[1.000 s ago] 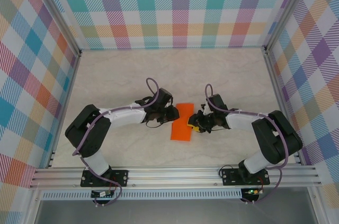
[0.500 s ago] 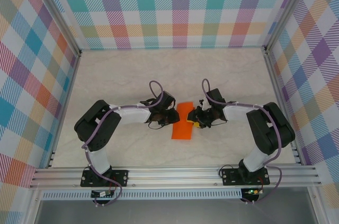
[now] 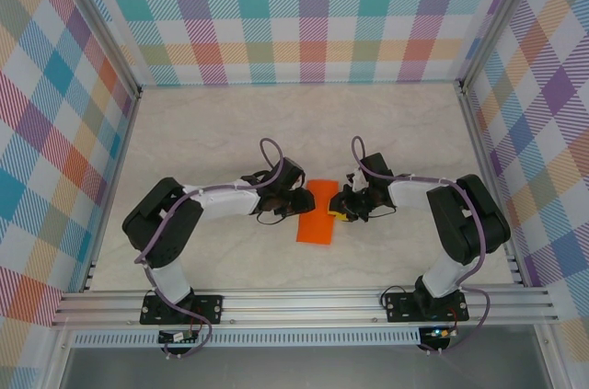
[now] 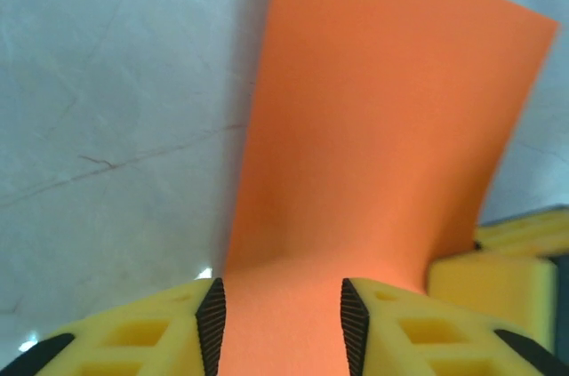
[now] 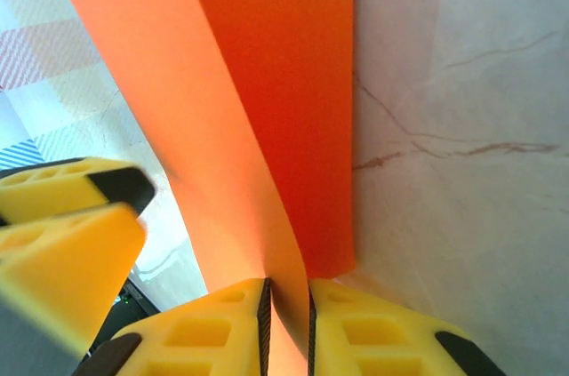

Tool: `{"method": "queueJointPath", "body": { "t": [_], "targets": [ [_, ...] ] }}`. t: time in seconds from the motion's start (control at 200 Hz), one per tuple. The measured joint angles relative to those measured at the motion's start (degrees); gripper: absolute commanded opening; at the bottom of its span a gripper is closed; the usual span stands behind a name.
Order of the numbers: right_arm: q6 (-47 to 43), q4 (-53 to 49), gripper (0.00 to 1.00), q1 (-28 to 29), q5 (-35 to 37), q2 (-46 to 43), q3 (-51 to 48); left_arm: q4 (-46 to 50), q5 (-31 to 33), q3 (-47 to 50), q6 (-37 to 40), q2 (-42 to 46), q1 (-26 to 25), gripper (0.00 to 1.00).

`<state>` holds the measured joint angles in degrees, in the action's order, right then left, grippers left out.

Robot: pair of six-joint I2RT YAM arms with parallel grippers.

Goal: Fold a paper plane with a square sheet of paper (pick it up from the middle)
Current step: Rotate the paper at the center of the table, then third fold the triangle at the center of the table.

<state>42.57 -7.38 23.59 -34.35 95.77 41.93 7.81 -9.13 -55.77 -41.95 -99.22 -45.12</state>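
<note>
Jaws on my right pinch an edge of the thin orange folded paper sheet [image 3: 318,216]; my left jaws stand spread astride it.

This is a robotics lab test cell. A pale marble-look desk [image 3: 212,131] is boxed in on three sides by pastel plaid walls [image 3: 313,12] held in aluminium posts [image 3: 92,21]. Slotted aluminium rails [image 3: 304,304] run along the desk's near edge, with two small arms [image 3: 216,200] bolted to them and purple cables [image 3: 267,145] looping off the arms.
</note>
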Motion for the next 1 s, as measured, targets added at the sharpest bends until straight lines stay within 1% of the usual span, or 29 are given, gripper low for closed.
{"method": "queueJointPath", "body": {
  "t": [0.11,0.195,0.3,0.39,0.51,0.63,0.81,0.92,1.005],
  "targets": [
    [0.0,-0.5,0.17,0.0,0.0,0.0,0.2,2.3,3.1,0.0,3.1,4.9,-3.5,0.5],
    [0.0,-0.8,0.16,0.0,0.0,0.0,0.2,4.0,6.3,0.0,5.7,8.5,-6.8,0.55],
    [0.0,-1.0,0.15,0.0,0.0,0.0,0.2,4.7,10.6,0.6,7.9,12.3,-10.9,0.58],
    [0.0,-1.1,0.14,0.0,-0.1,0.0,0.2,5.6,15.1,1.6,9.9,14.3,-13.9,0.61],
    [0.1,-1.2,0.14,0.0,-0.5,0.0,0.2,8.2,20.9,1.7,13.4,14.3,-18.5,0.64],
    [0.1,-1.4,0.14,0.0,-0.8,0.0,0.2,10.4,26.1,1.2,17.0,12.1,-23.6,0.65],
    [0.2,-1.6,0.14,0.0,-1.2,-0.2,0.2,14.9,33.1,-3.6,22.4,3.5,-30.4,0.69],
    [0.2,-1.6,0.14,0.0,-1.5,-0.2,0.2,16.7,36.2,-6.7,24.3,-1.4,-32.9,0.71],
    [0.2,-1.6,0.14,0.0,-1.7,-0.2,0.2,18.0,38.6,-8.9,25.1,-4.5,-34.0,0.71]
  ]
}}
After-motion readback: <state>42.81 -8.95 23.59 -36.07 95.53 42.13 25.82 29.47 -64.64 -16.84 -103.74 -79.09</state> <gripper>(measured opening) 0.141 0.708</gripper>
